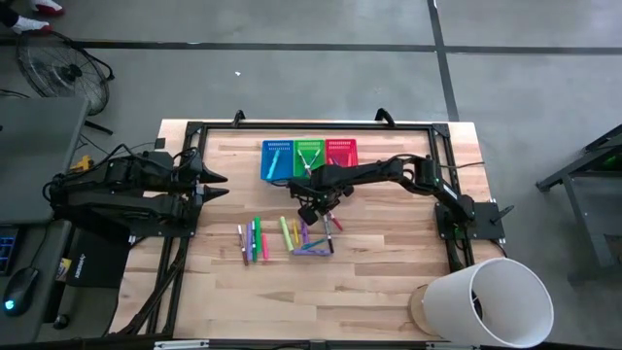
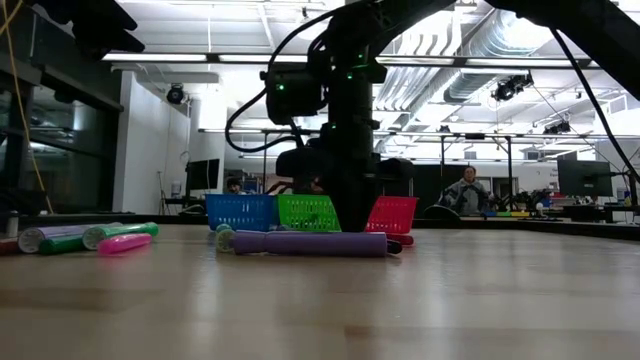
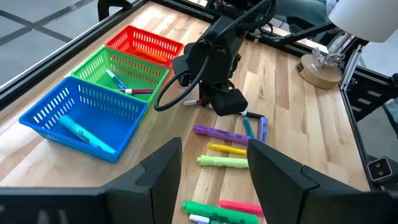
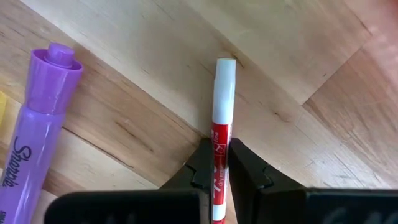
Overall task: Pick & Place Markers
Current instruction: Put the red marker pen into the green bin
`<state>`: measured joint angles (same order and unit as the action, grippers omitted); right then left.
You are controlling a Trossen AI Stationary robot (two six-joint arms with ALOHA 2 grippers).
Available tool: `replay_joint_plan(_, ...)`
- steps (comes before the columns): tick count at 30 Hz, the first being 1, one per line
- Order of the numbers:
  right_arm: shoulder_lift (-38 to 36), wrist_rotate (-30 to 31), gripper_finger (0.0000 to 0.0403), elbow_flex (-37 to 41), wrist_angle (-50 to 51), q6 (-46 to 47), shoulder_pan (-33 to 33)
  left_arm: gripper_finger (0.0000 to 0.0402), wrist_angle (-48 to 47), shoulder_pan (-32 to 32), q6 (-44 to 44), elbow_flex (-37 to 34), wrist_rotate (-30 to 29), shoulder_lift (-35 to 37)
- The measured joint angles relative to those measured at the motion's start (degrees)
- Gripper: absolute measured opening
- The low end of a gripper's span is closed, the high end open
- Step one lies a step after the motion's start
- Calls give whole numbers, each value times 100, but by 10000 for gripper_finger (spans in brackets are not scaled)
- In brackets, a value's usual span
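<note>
Several markers lie loose on the wooden table in front of the baskets: a mixed row (image 1: 255, 240), yellow and green ones (image 1: 289, 231) and a purple one (image 1: 313, 250), the last lying nearest in the low view (image 2: 310, 243). My right gripper (image 1: 316, 208) hangs over the table just in front of the green basket (image 1: 309, 156) and is shut on a red-and-white marker (image 4: 221, 146). A purple highlighter (image 4: 37, 118) lies beside it. My left gripper (image 3: 214, 180) is open and waits at the table's left side (image 1: 216, 185). My right gripper pinches the red-and-white marker between its two fingers on the red barrel (image 4: 220, 163), coming from above and lying across it. The white end (image 4: 225, 74) sticks out past the fingers. The marker lies level just over the wood; I cannot tell whether it still rests there.
The blue basket (image 3: 81, 118) holds a blue marker (image 3: 87, 134), and the green basket (image 3: 124, 71) holds two markers. The red basket (image 3: 144, 42) stands at the row's right end. A white lamp shade (image 1: 491, 301) stands at the near right corner. People sit in the room behind (image 2: 465, 190).
</note>
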<state>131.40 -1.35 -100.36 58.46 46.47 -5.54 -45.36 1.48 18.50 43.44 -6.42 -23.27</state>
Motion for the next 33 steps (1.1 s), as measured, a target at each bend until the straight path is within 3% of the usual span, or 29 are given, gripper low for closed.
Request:
replay_joint_plan(23,-1154,239,15,13,-20,451,72,181,2,0,134,0,-2,0)
replay_joint_plan(33,-1579,454,15,1,-947,605,-263,181,22,0,144,0,-2,0)
